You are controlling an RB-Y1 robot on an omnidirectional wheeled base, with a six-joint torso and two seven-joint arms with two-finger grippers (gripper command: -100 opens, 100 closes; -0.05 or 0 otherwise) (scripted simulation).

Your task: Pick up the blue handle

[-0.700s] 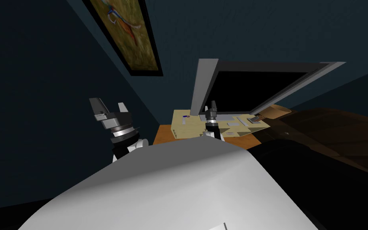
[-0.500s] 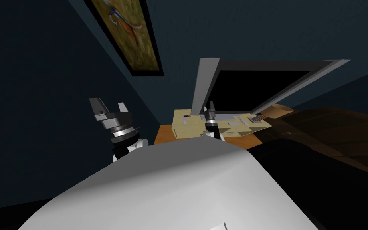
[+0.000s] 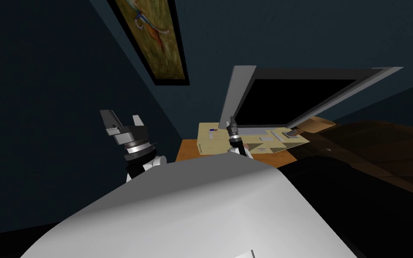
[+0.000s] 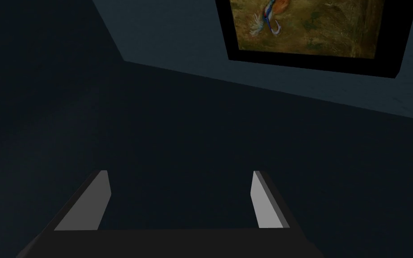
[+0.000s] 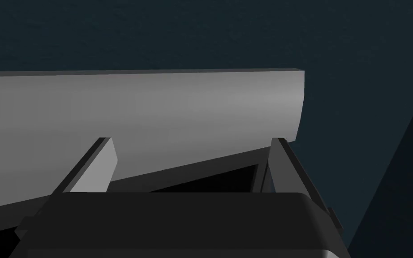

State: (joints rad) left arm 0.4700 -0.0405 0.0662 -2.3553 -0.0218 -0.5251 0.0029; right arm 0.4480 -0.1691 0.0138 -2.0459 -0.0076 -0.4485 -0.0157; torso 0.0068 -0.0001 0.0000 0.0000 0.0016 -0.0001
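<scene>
Since the earlier frames my own view has swung a little, carrying painting, frame and worktop across together, and the right tool has edged nearer the handle's end of the worktop.

Largest ahead is the grey frame point(image 3: 228, 101) around a black area point(image 3: 290, 101). The painting point(image 3: 156, 36) hangs on the dark wall beside the frame. At the frame's foot lies the tan worktop point(image 3: 210, 144), with flat pale pieces point(image 3: 264, 139) scattered along it below the frame.

The left tool point(image 3: 124, 118) is raised well apart from the frame, fingers spread wide and holding nothing. The right tool point(image 3: 231, 122) hovers close to the frame's upright, fingers apart and empty, and its wrist camera looks onto the frame's grey bar.

The blue handle point(image 3: 213, 130) is a tiny speck on the worktop just beside the frame's foot, near the right tool but not between its fingers. I judge it light and stiff, and easy to flick away with thin blades. Its shape is too small to read, so I would pinch across its narrow width, at the middle.
</scene>
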